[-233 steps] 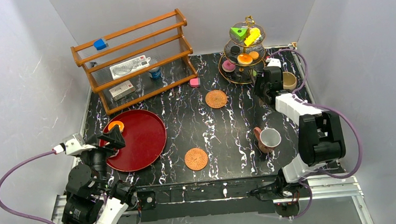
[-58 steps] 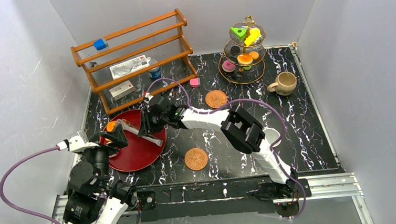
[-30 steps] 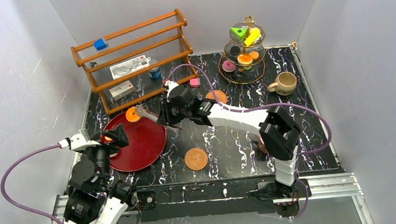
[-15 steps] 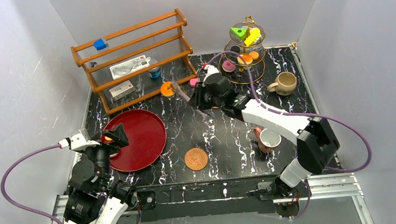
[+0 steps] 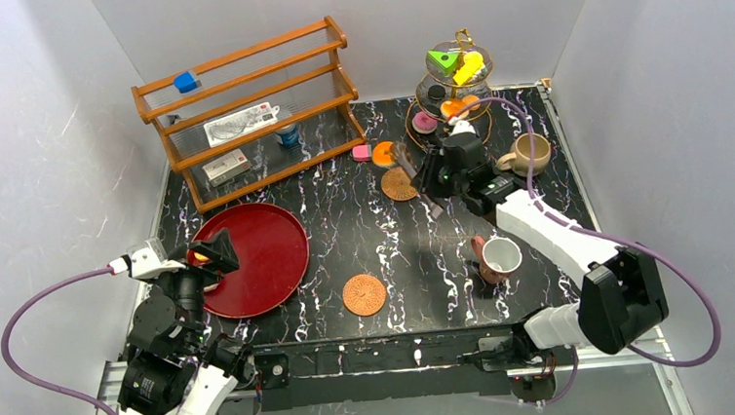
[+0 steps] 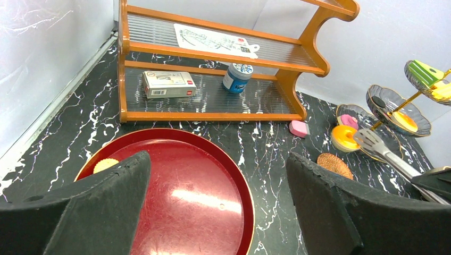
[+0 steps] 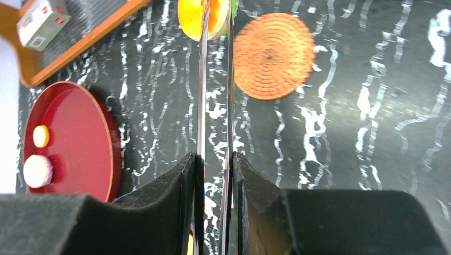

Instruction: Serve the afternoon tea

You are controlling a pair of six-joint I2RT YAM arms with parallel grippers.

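Observation:
My right gripper [image 5: 428,177] [image 7: 215,164] is shut on metal tongs [image 7: 215,79]. The tongs pinch an orange cookie [image 5: 383,154] [image 7: 197,18] in the air, just left of a woven coaster [image 5: 399,184] [image 7: 274,56] and near the tiered stand [image 5: 453,84] that holds the other pastries. My left gripper [image 5: 213,255] [image 6: 218,158] is open and empty over the red tray [image 5: 269,258] [image 6: 186,186]. The tray holds a small orange cookie [image 7: 41,136] and a pale round piece [image 7: 38,171]. A beige mug [image 5: 528,154], a pinkish-brown cup [image 5: 497,257] and a second coaster [image 5: 364,294] sit on the table.
A wooden shelf [image 5: 249,108] with white boxes, a blue can and a blue cube stands at the back left. A pink block [image 5: 361,152] lies by its right foot. White walls close in the table on three sides.
My right arm has swung right from the tray, carrying the orange cookie in the tongs to beside the tiered stand. The left arm has barely moved.

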